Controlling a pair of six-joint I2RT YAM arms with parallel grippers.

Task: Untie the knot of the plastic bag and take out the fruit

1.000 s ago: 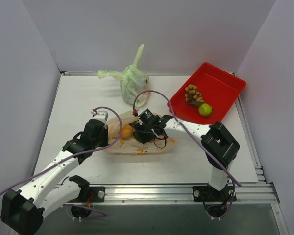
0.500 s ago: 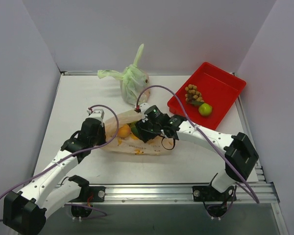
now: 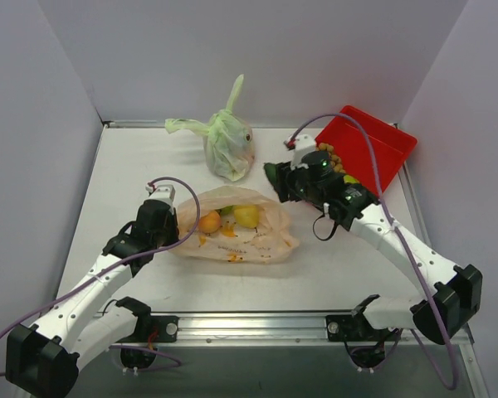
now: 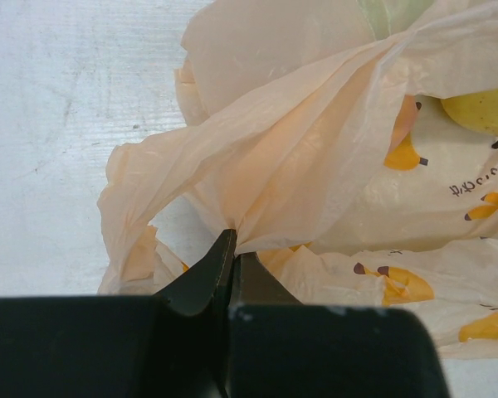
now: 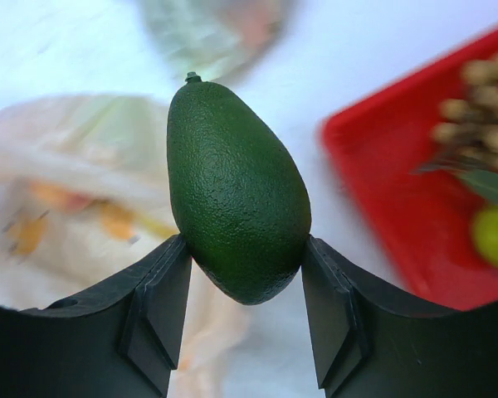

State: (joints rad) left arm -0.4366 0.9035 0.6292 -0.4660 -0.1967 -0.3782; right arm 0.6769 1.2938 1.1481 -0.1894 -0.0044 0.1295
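R tool (image 5: 244, 257) grips avocado (image 5: 236, 186) across its short axis, stem end pointing away from wrist, over tabletop (image 3: 133, 182) betw. bag (image 3: 249, 240) and red tray (image 3: 378, 153). Tray lies just to the R, nearer R arm. L tool (image 4: 232, 259) closed, pinching bag edge. More fruit (image 3: 246, 215) inside.

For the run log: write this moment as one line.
left gripper: shut on bag edge | right gripper: holds avocado between bag and tray | bag: open, fruit inside

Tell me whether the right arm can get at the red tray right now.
Probably yes: the right gripper, holding the avocado, hangs close beside the tray, with nothing between them.
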